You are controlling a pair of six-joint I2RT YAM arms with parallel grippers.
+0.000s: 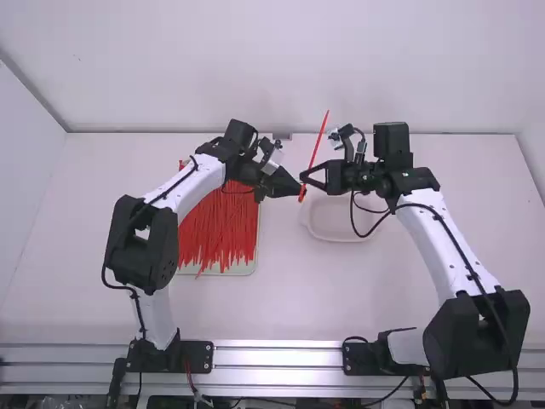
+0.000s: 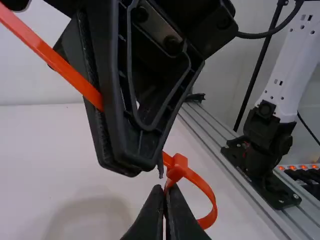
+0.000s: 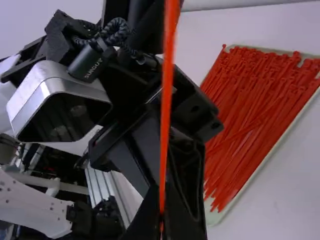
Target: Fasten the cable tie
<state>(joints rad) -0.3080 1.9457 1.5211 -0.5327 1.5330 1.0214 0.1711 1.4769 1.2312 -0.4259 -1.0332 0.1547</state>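
1. Hanging in mid-air over the middle of the tabletop (image 1: 85,273), between the two arms: the cable tie (image 1: 317,146), with its long tail slanting up toward the far side.
2. Found the left end effector (image 2: 164,202) pinched narrow, fingers pressed together right below the tie's head (image 2: 177,165), apparently gripping the tie beside the small loop (image 2: 212,207) curling back toward it.
3. Found the right end effector (image 3: 162,227) likewise narrow, clamped on the strap just beyond the head, with tips nearly touching those of the left one.
4. Noted a heap of spare ties (image 1: 221,230) lying on the left of the tabletop and a white tray (image 1: 341,232) right of the middle, both beneath the arms and apart from the grip.
5. Judged the tail as already threaded through the head, given the closed loop, and took the step in hand to be the tightening rather than the threading.
6. Judged the next move to call for a release of the tie by the left side and a steady hold on the strap by the right.
7. Could not tell the intended final size of the loop.
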